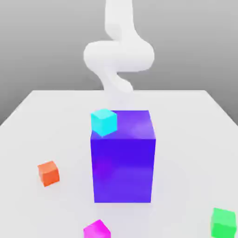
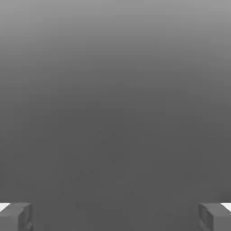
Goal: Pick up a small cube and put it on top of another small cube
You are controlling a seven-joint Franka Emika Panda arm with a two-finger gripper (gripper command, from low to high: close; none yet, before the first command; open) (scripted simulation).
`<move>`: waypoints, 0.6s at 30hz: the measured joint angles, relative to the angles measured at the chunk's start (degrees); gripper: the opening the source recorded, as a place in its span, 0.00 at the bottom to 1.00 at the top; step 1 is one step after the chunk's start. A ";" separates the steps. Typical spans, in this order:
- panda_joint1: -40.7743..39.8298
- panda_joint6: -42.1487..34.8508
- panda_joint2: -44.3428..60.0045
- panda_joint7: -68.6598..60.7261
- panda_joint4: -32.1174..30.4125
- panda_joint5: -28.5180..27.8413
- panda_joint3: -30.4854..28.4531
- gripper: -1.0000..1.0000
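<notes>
Two fingertips (image 2: pixel 16 216) of the gripper (image 2: pixel 115 217) spread wide, holding nothing. Magenta cube (image 1: pixel 96 229) on table (image 1: pixel 42 121), in front of big blue-purple block (image 1: pixel 123 158); green cube (image 1: pixel 223 222) off toward exterior view's right of that block.

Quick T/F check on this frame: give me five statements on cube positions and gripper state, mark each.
1. The small cyan cube rests on the big blue-purple block. True.
2. The small magenta-pink cube is stacked on the small green cube. False: both sit apart on the white table.
3. The gripper is open and holds nothing. True.
4. The small orange cube touches the block. False: a clear gap separates them.
5. The green cube is at the exterior view's right. True.
</notes>
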 joint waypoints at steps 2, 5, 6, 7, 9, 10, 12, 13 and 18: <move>1.83 -0.99 3.87 -4.94 0.81 1.46 -3.19 0.50; 4.29 -2.38 9.34 -12.19 1.95 3.84 -7.73 0.50; 4.95 -2.82 11.16 -14.69 2.32 4.78 -9.12 0.50; 5.58 -3.30 12.99 -17.21 2.71 5.74 -10.49 0.50; 6.83 -4.23 16.65 -22.27 3.47 7.69 -13.24 0.50; 7.43 -4.69 18.48 -24.82 3.84 8.72 -14.59 0.50; 8.33 -5.68 22.21 -30.02 4.62 10.86 -17.04 0.50; 8.63 -6.19 24.10 -32.66 5.01 11.99 -18.12 0.50; 9.17 -8.77 33.63 -45.80 6.97 17.57 -22.52 0.50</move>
